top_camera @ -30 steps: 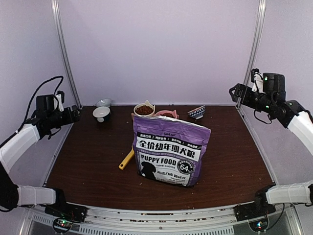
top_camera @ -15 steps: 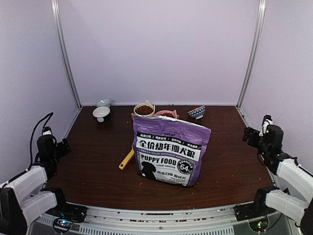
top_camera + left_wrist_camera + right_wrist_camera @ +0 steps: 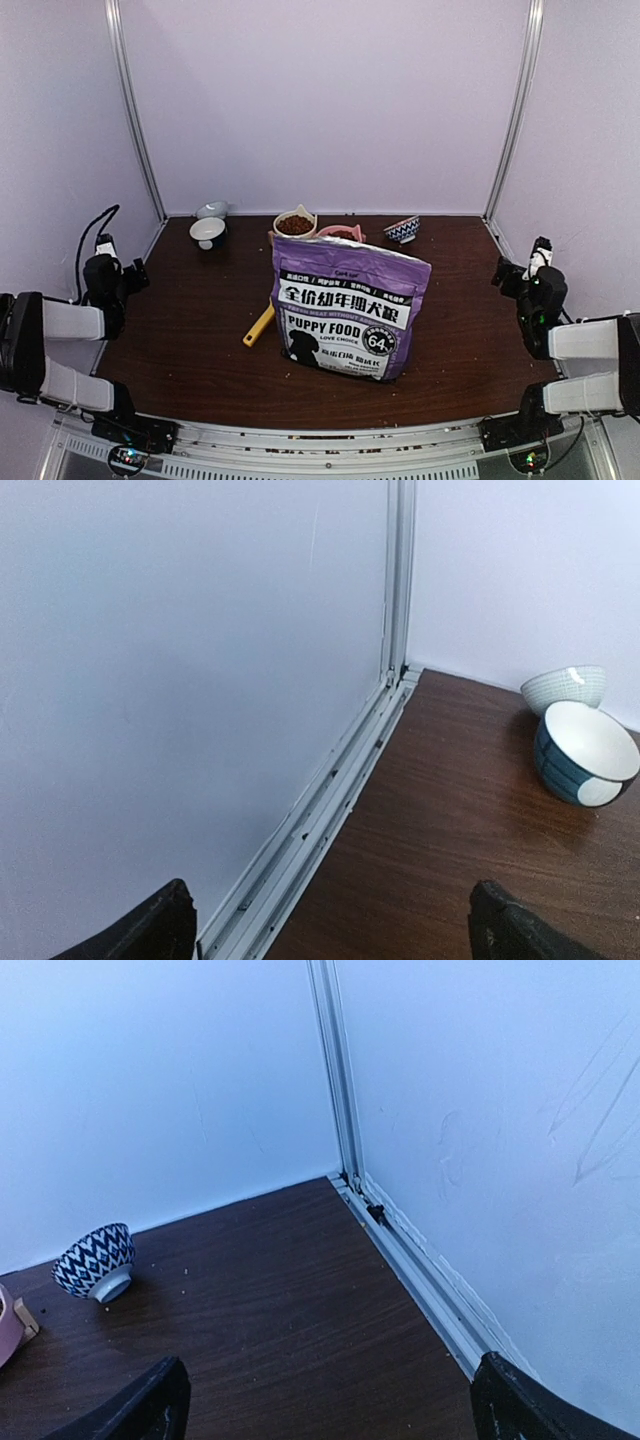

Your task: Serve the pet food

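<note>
The purple "PUPPY FOOD" bag stands upright in the middle of the table. Behind it, a cream bowl holds reddish-brown pet food. A yellow scoop lies on the table, its handle sticking out from the bag's left side. My left gripper sits low at the left table edge, open, with nothing between its fingers. My right gripper sits low at the right edge, also open with nothing in it. Both are far from the bag.
A pink bowl and a blue patterned bowl stand at the back. Two more bowls sit at the back left corner. Aluminium rails and walls border both sides. Crumbs dot the table.
Both arms have dropped from a raised pose at the side walls to a low, folded one at the table's edges. Bag, scoop and bowls have not moved.
</note>
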### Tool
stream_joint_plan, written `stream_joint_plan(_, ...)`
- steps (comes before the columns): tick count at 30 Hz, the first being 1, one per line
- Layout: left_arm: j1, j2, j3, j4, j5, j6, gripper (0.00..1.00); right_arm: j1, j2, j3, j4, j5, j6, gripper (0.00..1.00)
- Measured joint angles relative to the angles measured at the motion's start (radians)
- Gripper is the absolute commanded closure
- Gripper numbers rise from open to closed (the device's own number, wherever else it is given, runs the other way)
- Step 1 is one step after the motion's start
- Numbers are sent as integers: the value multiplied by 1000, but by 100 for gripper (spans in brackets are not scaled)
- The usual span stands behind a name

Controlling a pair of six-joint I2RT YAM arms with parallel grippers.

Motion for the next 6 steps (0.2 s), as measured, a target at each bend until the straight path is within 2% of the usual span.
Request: stream_joint_plan(6,0,29,-2,111,9,16,2,0,11,0,97,0,-20,0)
